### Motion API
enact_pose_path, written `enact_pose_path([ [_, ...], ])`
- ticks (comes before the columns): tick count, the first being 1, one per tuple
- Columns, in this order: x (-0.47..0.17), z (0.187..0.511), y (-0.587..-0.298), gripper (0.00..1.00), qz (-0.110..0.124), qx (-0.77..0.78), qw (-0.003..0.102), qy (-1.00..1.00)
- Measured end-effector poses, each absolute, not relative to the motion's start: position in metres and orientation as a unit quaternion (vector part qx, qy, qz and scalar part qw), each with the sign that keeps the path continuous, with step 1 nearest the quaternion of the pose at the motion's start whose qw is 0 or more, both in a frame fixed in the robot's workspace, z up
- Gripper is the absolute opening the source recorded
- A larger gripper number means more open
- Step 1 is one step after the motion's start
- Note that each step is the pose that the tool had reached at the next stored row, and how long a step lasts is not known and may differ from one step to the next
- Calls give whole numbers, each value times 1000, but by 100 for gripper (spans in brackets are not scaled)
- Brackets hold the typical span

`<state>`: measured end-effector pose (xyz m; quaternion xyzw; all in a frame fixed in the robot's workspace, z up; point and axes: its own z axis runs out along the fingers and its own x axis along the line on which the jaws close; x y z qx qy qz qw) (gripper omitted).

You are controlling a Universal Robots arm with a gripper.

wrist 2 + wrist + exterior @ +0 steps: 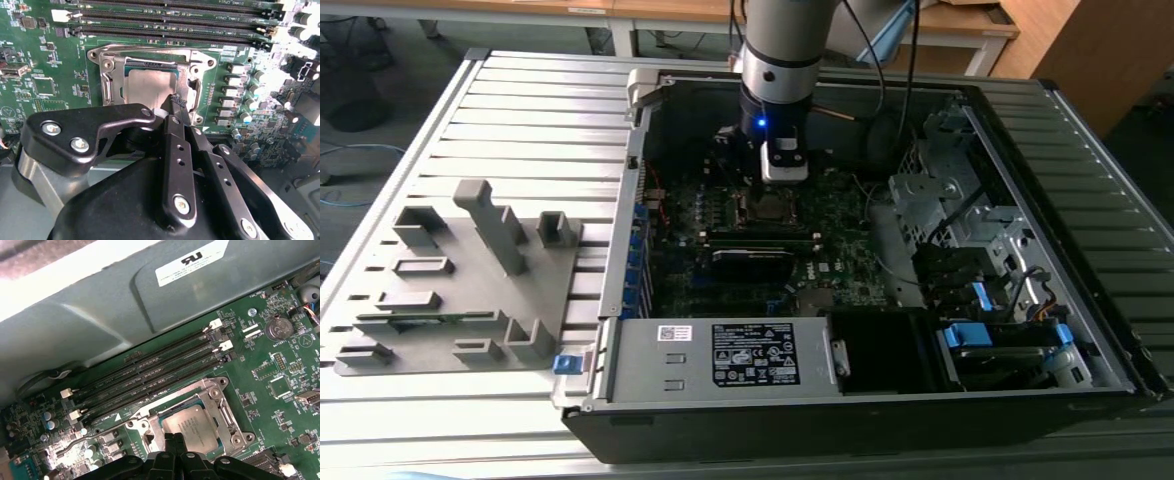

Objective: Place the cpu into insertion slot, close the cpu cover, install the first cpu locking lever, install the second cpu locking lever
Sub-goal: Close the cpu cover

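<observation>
Gripper point(176, 101): black fingers drawn together at their tips, with nothing seen between them. The tips hang just over one edge of the cpu in both wrist views point(174, 439). In the exterior view the gripper point(783, 170) reaches straight down into the open case.
Cpu point(150, 85): lying flat in the insertion slot, dull grey top facing up point(192, 426).
Insertion slot point(771, 207): near the middle of the board, filled by the cpu.
Cpu cover point(220, 412): silvery frame lying down around the cpu, whose top shows through the square window (whether the levers are hooked I cannot tell).
Memory slots point(150, 372): four long black rows just beside the insertion slot, parallel to one of its sides.
Board point(45, 65): green, lying on the floor of the case.
Case point(627, 180): open on top, with a labelled silver box point(720, 355) at its near end.
Grey holder point(467, 270): on the exterior view's left of the case, well apart from the gripper.
Table point(520, 100): slatted metal, under case and holder alike.
</observation>
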<state>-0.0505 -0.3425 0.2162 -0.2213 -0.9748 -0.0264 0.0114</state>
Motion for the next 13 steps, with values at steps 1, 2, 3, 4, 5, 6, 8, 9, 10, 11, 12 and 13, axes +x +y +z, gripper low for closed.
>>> enact_pose_path([
  [1, -50, 216, -343, 11, -26, -217, 12, -976],
  [2, -50, 216, -343, 11, -26, -212, 12, -977],
  [3, -50, 216, -343, 11, -26, -205, 12, -978],
  [4, -50, 216, -343, 11, -26, -197, 12, -980],
  [5, -50, 216, -343, 11, -26, -188, 12, -982],
  [6, -50, 216, -343, 11, -26, -179, 13, -983],
  [8, -50, 216, -343, 11, -26, -162, 13, -986],
  [9, -50, 216, -343, 11, -26, -152, 13, -988],
  [10, -50, 216, -343, 11, -25, -143, 13, -989],
  [11, -50, 216, -343, 11, -25, -134, 14, -991],
  [12, -50, 216, -343, 11, -25, -125, 14, -992],
  [13, -50, 216, -343, 11, -25, -117, 14, -993],
])
